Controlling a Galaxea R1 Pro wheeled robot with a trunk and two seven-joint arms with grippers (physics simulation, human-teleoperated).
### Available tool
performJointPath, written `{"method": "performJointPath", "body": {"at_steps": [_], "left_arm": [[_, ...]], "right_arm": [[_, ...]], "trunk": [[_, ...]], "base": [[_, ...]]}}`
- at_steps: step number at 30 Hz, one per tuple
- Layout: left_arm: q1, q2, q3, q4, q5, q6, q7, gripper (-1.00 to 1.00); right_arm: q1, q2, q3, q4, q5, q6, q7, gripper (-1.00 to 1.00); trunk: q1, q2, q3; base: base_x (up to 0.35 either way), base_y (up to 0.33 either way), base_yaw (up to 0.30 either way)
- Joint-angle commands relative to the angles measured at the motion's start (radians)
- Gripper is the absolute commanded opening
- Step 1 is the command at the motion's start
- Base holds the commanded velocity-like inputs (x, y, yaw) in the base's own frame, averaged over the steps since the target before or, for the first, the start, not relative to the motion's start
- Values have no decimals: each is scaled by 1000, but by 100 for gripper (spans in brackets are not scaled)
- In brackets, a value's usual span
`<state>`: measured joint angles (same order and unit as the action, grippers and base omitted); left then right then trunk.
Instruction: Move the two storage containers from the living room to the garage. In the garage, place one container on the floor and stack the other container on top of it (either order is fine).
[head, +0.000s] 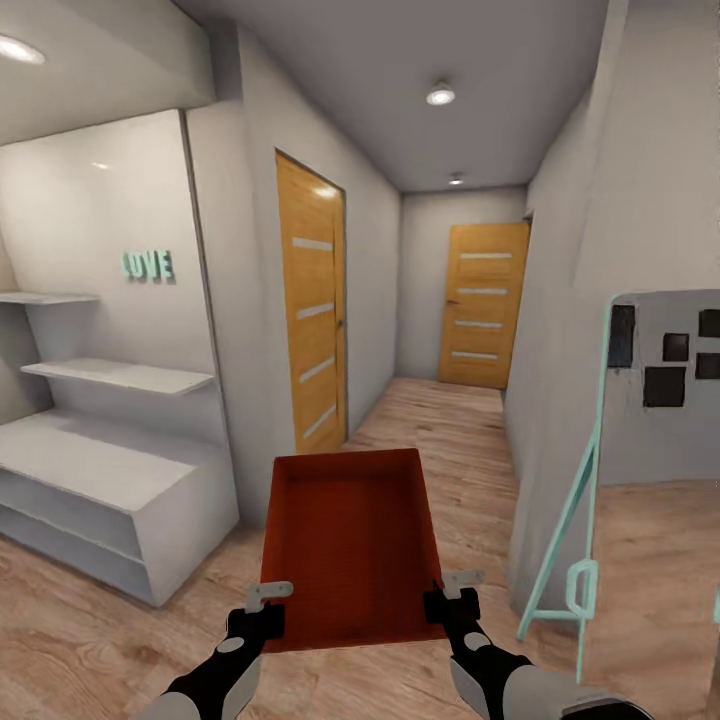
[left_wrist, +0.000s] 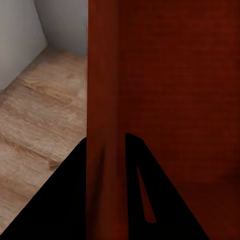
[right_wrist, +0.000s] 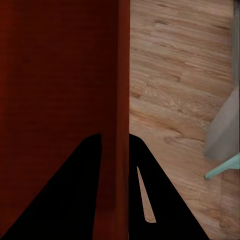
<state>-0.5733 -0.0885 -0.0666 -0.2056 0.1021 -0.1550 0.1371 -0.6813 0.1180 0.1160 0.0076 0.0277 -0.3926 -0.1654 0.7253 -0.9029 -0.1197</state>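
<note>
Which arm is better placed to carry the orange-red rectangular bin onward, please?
Neither alone: the left gripper clamps the orange-red rectangular bin's left wall and the right gripper its right wall.

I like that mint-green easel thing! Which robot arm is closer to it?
Right. The right pincer grips the orange-red rectangular storage container on the side facing the mint-green easel frame. The left pincer grips the container's far side.

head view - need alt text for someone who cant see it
Both grippers, left and right, clamp the near corners of an open orange-red storage container held out over a light wood floor, facing a white corridor with two orange-wood doors.
</note>
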Motion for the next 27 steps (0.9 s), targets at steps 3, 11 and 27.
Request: {"method": "performJointPath", "body": {"at_steps": [3,11,27], "left_arm": [[0,19,-33,-3,2,-54,7,-100],[0,19,-33,-3,2,-54,7,-100],[0,19,-33,-3,1,-54,7,-100]], "right_arm": [[-1,-5,-50,3,11,1,-5,-100],[-1,-5,-50,3,11,1,-5,-100],[-1,-5,-50,3,11,1,-4,-100]], "trunk": [[1,-1,-2],[1,-1,-2],[1,-1,-2]], "base": [[309,193,-232],[309,193,-232],[309,193,-232]]}}
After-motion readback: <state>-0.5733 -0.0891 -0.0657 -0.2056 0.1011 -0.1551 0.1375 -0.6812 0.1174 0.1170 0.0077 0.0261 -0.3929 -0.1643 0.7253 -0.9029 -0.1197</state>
